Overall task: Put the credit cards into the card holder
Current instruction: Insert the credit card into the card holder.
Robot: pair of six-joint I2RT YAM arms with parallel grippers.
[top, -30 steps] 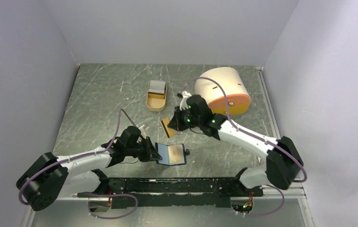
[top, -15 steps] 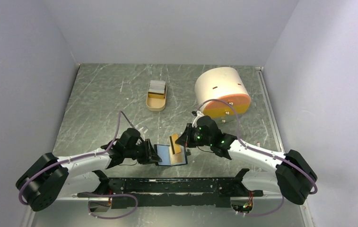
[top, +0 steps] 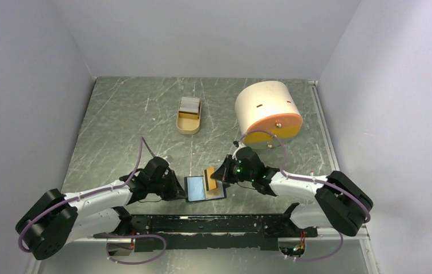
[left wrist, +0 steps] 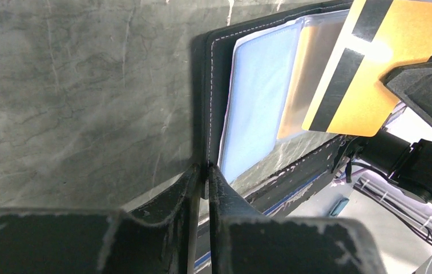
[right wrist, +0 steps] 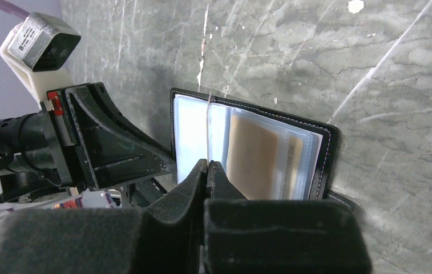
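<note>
The right gripper [right wrist: 208, 168], clamped on one edge of the thin yellow-orange plastic credit card [left wrist: 367, 68], holds it just ahead of its fingertips over the open black bifold card holder [left wrist: 259, 103], whose floppy edge the left gripper [left wrist: 204, 174] pinches; the card looks light, stiff and likely slippery.

Overhead view: even, diffuse light from above. The desk [top: 122, 114] carries a faint sheen, with only soft shadows under the arms. Wrist views: the left gripper [left wrist: 202, 177] and the right gripper [right wrist: 208, 165] sit dark and blurred in the foreground. Beyond the left gripper, glare whitens part of the credit card [left wrist: 373, 80], and a deep shadow borders the card holder [left wrist: 213, 85].
</note>
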